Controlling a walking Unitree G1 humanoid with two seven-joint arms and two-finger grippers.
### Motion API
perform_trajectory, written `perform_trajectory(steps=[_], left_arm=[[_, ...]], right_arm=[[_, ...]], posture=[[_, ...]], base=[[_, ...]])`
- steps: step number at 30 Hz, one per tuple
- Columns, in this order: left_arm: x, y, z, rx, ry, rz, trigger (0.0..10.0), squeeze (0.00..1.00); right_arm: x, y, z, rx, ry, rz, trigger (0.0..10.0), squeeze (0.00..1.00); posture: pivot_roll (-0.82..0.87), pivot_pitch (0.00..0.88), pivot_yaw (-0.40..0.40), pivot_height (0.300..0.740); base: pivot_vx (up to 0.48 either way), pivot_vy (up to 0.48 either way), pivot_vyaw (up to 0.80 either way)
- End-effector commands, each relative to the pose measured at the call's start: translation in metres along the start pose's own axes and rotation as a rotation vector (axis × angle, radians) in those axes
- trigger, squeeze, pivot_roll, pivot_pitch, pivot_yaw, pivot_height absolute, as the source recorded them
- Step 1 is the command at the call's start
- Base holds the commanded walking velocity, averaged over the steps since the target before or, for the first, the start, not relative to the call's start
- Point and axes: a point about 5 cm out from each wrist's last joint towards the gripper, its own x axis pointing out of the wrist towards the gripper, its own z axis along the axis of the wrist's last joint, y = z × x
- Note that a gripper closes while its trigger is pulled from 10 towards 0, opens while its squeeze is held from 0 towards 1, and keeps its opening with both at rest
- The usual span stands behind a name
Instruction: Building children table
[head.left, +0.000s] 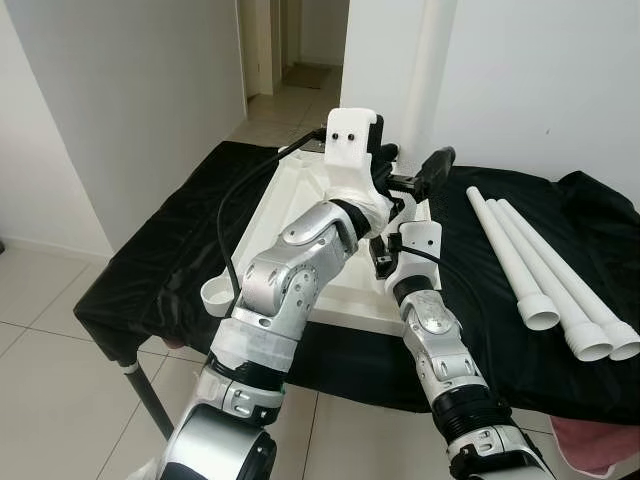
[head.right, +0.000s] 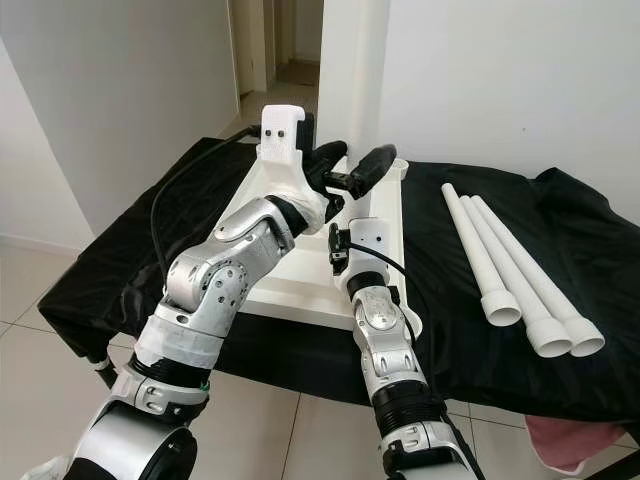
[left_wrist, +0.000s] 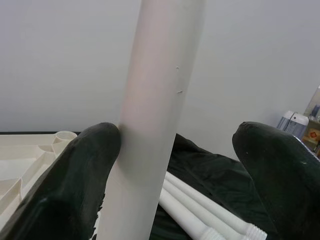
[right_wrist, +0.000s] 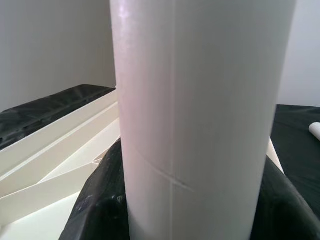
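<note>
A white children's tabletop (head.left: 300, 200) lies upside down on a black-draped table (head.left: 170, 260). At its near right corner a white leg (head.left: 436, 80) stands upright. My left gripper (head.left: 410, 172) is open around the leg: one finger (left_wrist: 85, 170) touches the leg (left_wrist: 150, 125), while the other stands well apart. Lower on the same leg (right_wrist: 200, 100), my right gripper (right_wrist: 200, 210) is shut, its black fingers (right_wrist: 97, 205) pressed to both sides. In the eye views the left arm hides the right gripper's fingers.
Three spare white legs (head.left: 545, 265) lie side by side on the cloth to the right. A round socket (head.left: 220, 296) sits at the tabletop's near left corner. The white wall is close behind the table, and a pink cloth (head.left: 600, 440) lies at the lower right.
</note>
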Motion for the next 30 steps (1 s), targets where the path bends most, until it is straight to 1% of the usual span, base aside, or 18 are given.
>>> perform_trajectory(steps=[1,3,6,8,15,16,18,22,30], left_arm=[[0.002,-0.004,-0.004,0.001,0.020,-0.033,10.0,0.00],[0.002,-0.004,-0.004,0.001,0.020,-0.033,10.0,0.00],[0.003,0.000,-0.008,0.013,0.031,-0.024,10.0,0.00],[0.001,-0.001,-0.009,0.008,0.034,-0.031,10.0,0.00],[-0.002,-0.001,-0.013,0.020,0.046,-0.025,10.0,0.00],[-0.002,0.000,-0.012,0.036,0.048,-0.021,10.0,0.00],[-0.003,0.001,-0.012,0.040,0.046,-0.017,10.0,0.00],[-0.003,0.005,-0.009,0.045,0.038,-0.008,10.0,0.00],[-0.004,0.002,-0.009,0.050,0.042,-0.005,10.0,0.00]], right_arm=[[-0.002,0.000,0.000,-0.003,-0.009,0.003,10.0,0.00],[-0.002,0.000,0.000,-0.003,-0.009,0.003,10.0,0.00],[-0.005,-0.005,0.001,-0.010,-0.022,0.003,10.0,0.00],[-0.007,-0.006,0.001,0.001,-0.021,0.005,10.0,0.00],[-0.006,-0.006,-0.001,-0.011,-0.014,0.024,10.0,0.00],[-0.005,-0.006,-0.002,-0.013,-0.010,0.031,10.0,0.00],[-0.004,-0.005,-0.003,-0.017,-0.007,0.039,10.0,0.00],[-0.001,0.003,-0.002,-0.017,-0.010,0.063,10.0,0.00],[-0.001,0.005,-0.003,0.003,-0.005,0.070,10.0,0.00]], posture=[[0.04,0.071,0.025,0.740],[0.04,0.071,0.025,0.740],[0.01,0.062,0.034,0.740],[0.02,0.065,0.014,0.740],[0.04,0.057,0.001,0.740],[0.06,0.052,-0.006,0.740],[0.06,0.047,-0.008,0.740],[0.07,0.041,-0.010,0.740],[0.10,0.048,-0.023,0.740]], base=[[0.000,0.000,0.00],[0.000,0.000,0.00],[0.000,0.000,0.00],[0.000,0.000,0.00],[0.000,0.000,0.00],[0.000,0.000,0.00],[0.000,0.000,0.00],[0.000,0.000,0.00],[0.000,0.000,0.00]])
